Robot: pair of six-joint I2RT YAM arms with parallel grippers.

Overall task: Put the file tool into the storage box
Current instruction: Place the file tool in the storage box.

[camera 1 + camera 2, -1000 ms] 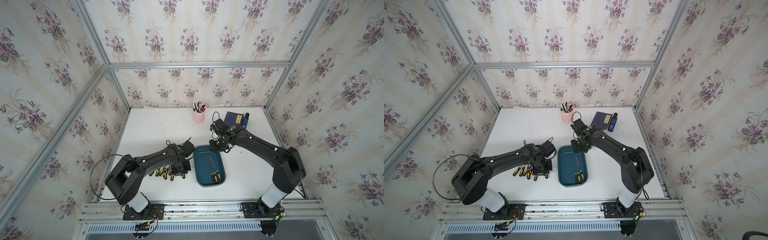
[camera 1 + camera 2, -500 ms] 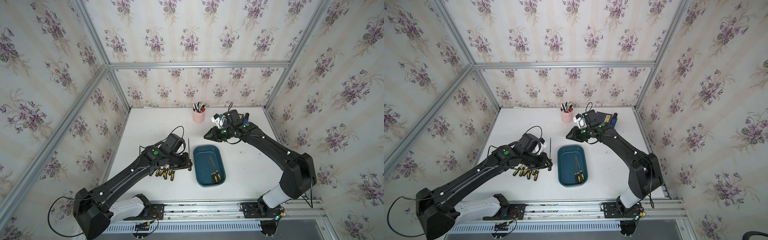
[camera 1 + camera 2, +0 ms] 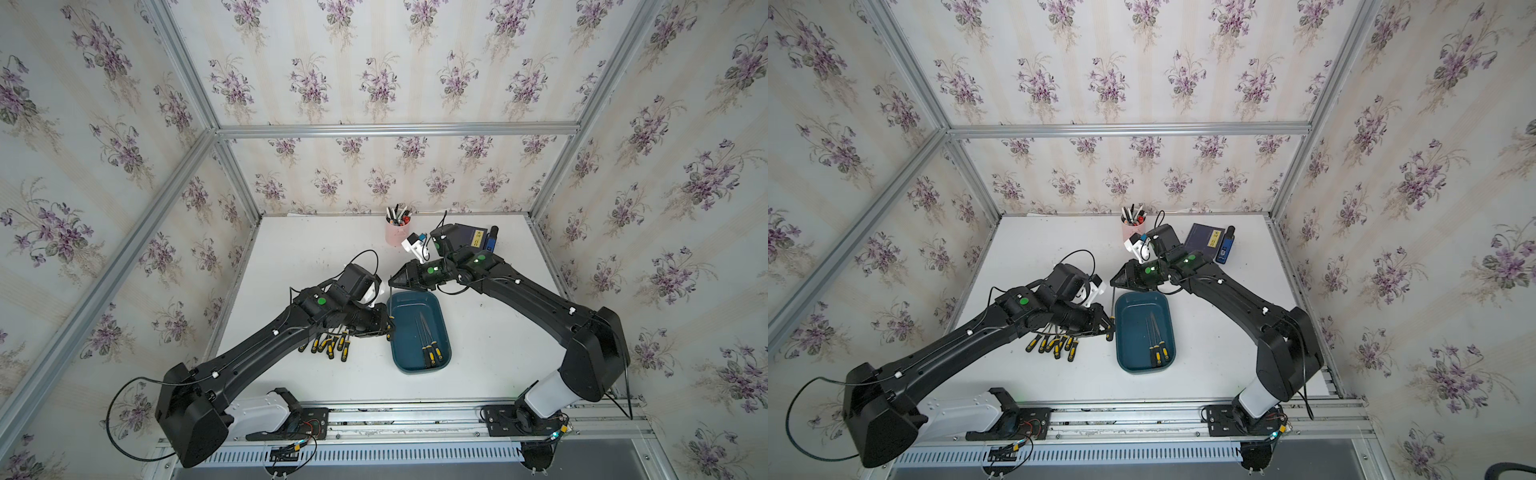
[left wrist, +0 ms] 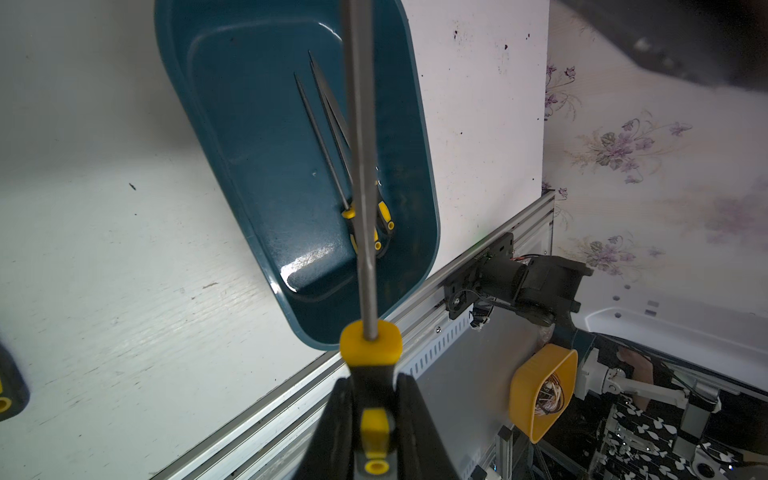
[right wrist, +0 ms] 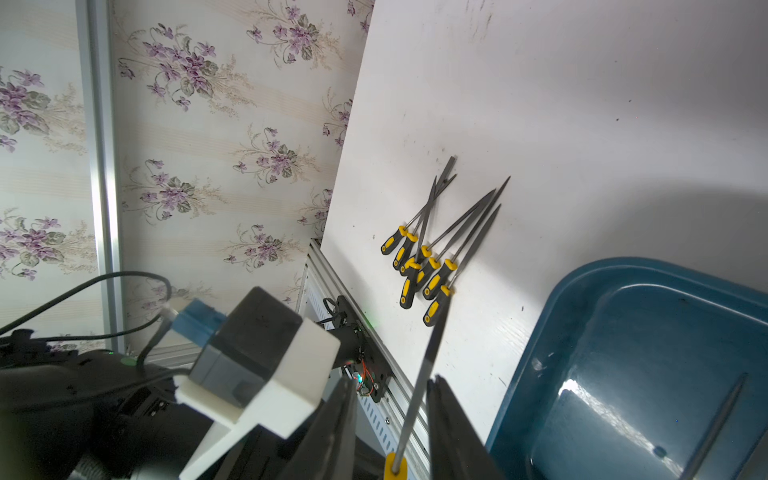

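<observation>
Right now the left gripper (image 4: 370, 399) is clamped on the black and yellow handle of a file tool (image 4: 360, 174), and in the left wrist view the grey shank runs straight away from the jaws, passing over the storage box (image 4: 249, 232). In both top views the held file (image 3: 390, 309) stands beside the box's left rim (image 3: 392, 332), its long axis running from the handle at the near end to the tip at the far end, where the right gripper (image 3: 392, 283) sits. In the right wrist view the shank passes between the right gripper's fingers (image 5: 446, 415), which stand apart on either side of it without clearly touching it. Three files (image 3: 428, 338) lie inside the box, handles toward the near end. A cluster of loose files (image 5: 432, 249) lies on the table (image 3: 316, 249) left of the box, partly under the left arm.
</observation>
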